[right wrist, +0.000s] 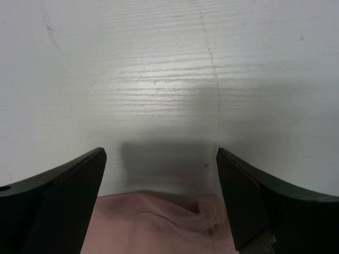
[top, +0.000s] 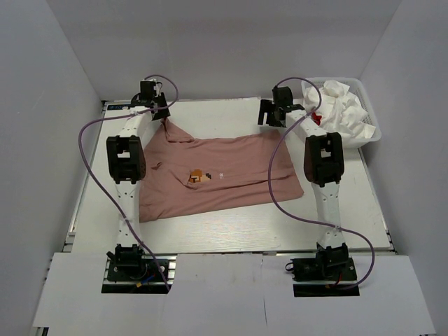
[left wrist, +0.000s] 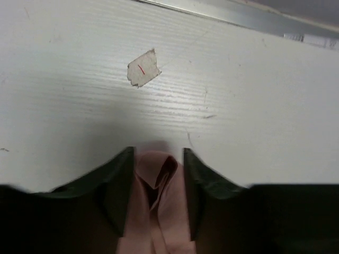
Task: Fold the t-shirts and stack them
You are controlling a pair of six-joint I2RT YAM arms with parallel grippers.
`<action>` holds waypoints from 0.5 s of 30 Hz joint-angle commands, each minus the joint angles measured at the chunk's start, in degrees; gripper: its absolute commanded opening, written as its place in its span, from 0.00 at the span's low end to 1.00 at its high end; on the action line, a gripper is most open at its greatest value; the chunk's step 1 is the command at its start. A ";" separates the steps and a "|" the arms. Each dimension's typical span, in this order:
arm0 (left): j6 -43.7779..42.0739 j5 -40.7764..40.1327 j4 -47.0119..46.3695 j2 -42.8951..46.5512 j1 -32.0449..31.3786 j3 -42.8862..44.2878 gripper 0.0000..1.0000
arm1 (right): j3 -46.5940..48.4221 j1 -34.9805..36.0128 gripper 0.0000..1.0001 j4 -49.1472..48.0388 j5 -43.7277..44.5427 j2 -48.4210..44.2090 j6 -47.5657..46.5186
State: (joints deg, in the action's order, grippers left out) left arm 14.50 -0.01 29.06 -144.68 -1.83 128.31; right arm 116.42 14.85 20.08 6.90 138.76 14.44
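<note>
Up close, the left wrist view shows the left gripper (left wrist: 158,159) with its jaws drawn nearly together on a bunched fold of the dusty-pink t-shirt (top: 217,175). A torn scrap of tape (left wrist: 143,69) with a red mark lies on the table (top: 210,231) just beyond. The overhead view is too far off to show the tape.

The right gripper (right wrist: 161,153) stands with its jaws spread wide. An edge of the pink cloth lies low between its fingers (right wrist: 79,185); I cannot tell whether they touch it.

Only from above do you see the whole shirt. It lies spread across the middle of the table, print up, its far left corner pulled up in a peak toward the left gripper. Both arms stretch forward from their bases at the near edge, one along each side of the shirt, wrists bent down at the far edge. The white t-shirts (top: 339,105) are heaped in the basket (top: 371,122) at the far right, a red patch (top: 316,117) showing.
</note>
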 commanded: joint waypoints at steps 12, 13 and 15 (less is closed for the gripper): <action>1.41 -3.77 -4.63 6.41 -0.02 -4.98 0.00 | -2.68 0.18 0.84 1.81 5.49 -0.77 0.68; 1.41 -3.77 -5.32 7.47 -0.02 -6.13 0.00 | -3.04 0.26 0.82 1.81 5.67 -1.12 0.51; 1.41 -3.16 -5.33 9.23 -0.02 -8.95 0.00 | -4.61 0.18 0.65 1.90 4.62 -1.91 0.51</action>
State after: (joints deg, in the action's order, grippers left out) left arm 15.57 -3.27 24.91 -143.41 -1.83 121.89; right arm 113.97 15.05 19.68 10.81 138.78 14.41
